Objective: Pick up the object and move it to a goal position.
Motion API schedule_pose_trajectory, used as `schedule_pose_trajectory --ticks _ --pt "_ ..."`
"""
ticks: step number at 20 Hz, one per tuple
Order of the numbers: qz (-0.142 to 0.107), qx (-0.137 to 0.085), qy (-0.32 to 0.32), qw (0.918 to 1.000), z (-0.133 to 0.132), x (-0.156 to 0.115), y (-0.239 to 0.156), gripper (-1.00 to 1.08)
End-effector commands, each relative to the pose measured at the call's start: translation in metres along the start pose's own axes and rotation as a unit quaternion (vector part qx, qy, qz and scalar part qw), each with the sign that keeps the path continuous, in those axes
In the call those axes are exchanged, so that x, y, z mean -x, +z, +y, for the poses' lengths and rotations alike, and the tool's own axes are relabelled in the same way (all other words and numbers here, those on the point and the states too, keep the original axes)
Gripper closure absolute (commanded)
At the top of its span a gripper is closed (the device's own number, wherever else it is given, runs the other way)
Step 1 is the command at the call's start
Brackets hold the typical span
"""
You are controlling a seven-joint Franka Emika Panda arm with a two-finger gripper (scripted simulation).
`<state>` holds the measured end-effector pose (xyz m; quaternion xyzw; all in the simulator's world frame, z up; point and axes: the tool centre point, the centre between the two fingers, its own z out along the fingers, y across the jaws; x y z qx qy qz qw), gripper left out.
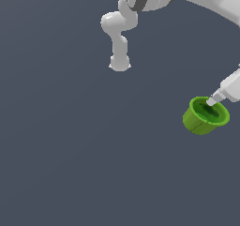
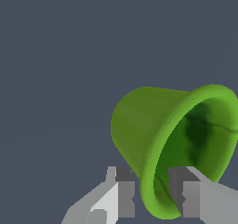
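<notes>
While the green cup (image 1: 205, 116) sits at about four o'clock in the exterior view, near that view's right edge, the gripper (image 1: 212, 101) reaches in from two o'clock with one finger dipped into the cup's dark mouth. From the wrist view the reason for that placement is plain: the gripper (image 2: 153, 197) straddles the flared rim, one finger (image 2: 124, 193) outside the wall and the other (image 2: 186, 193) inside the bowl, so it is pinching the cup's wall rather than spanning the whole body. A rim pinch probably suits a tapered shape, since a squeeze across the sloping outside could slide off. The cup (image 2: 153, 125) looks tilted, its mouth turned partly toward the wrist camera, which suggests it hangs from the one-sided hold; whether it is clear of the grey table (image 1: 70, 150) I cannot tell, as no shadow shows. No goal marker is visible, so progress toward it cannot be judged.
</notes>
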<state>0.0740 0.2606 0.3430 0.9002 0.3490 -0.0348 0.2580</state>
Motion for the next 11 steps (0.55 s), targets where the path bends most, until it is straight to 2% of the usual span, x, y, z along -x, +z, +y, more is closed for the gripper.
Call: schedule_pose_trajectory --ticks 1,11 --pt "0.001 0.001 0.001 1.0000 0.0021 -0.0013 -0.0052 1.08" --pt "0.001 0.001 0.001 1.0000 0.0035 -0.0039 -0.0105 1.08"
